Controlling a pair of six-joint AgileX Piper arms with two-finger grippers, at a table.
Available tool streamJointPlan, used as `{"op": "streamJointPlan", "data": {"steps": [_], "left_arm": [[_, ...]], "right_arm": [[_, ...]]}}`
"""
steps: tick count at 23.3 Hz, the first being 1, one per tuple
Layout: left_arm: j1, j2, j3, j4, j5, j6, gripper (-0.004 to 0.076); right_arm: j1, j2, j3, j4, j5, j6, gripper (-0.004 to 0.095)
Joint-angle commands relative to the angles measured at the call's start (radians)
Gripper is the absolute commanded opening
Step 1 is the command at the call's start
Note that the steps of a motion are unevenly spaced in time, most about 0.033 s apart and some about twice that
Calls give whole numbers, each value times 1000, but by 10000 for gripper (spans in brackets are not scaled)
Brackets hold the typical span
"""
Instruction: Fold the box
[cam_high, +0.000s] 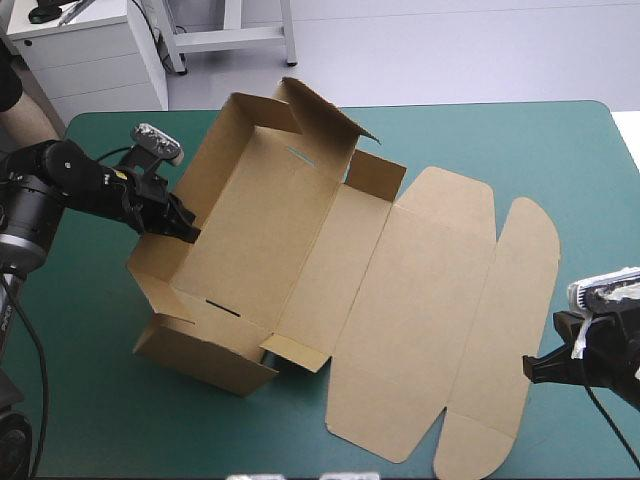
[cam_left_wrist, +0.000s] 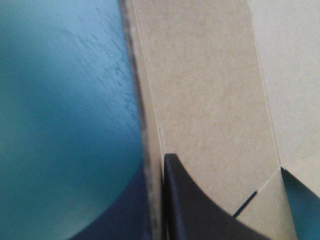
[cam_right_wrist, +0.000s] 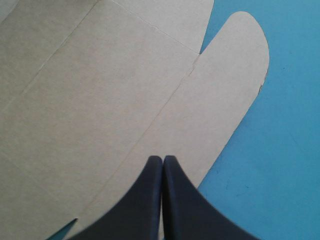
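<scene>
We see bright, even light that falls from above on the table (cam_high: 480, 130). The box (cam_high: 420, 300) gives only thin, soft shadows along its near edges, toward the table's near edge, and the inner faces of its raised walls are a little darker.

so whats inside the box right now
The box holds only bare floor and one finger of the left gripper, pinching its left wall. Floor behind the near wall is hidden.
</scene>
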Motion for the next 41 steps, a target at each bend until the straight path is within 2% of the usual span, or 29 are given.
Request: {"op": "streamJointPlan", "data": {"steps": [1,5,10,17,21,22,26,30,37,41], "left_arm": [[-107,-40,-126,124,-97,32,-8],[-232,-30,-131,246,-207,148,-8],[-394,17,-131,355,-347,204,-8],[-601,67,-112,544,-433,237,-8],[-690,15,34,668,-615,221,-8],[-693,1,68,676,-643,221,-8],[-689,-89,304,680,-868,221,-8],[-689,-101,415,680,-1005,221,-8],[-681,-90,471,717,-1092,221,-8],[-638,-82,471,716,-1132,166,-8]], "right_arm": [[-5,3,-33,8,-49,-6,-20],[-5,3,-33,8,-49,-6,-20],[-5,3,-33,11,-49,-6,-20],[-5,0,-33,11,-51,-6,-20],[-5,-1,-33,11,-49,4,-20],[-5,-1,-33,11,-49,7,-20],[-5,-1,-33,21,-42,11,-20],[-5,-1,-33,21,-41,24,-20],[-5,-1,-33,21,-41,24,-20],[-5,-1,-34,28,-41,21,11]]}}
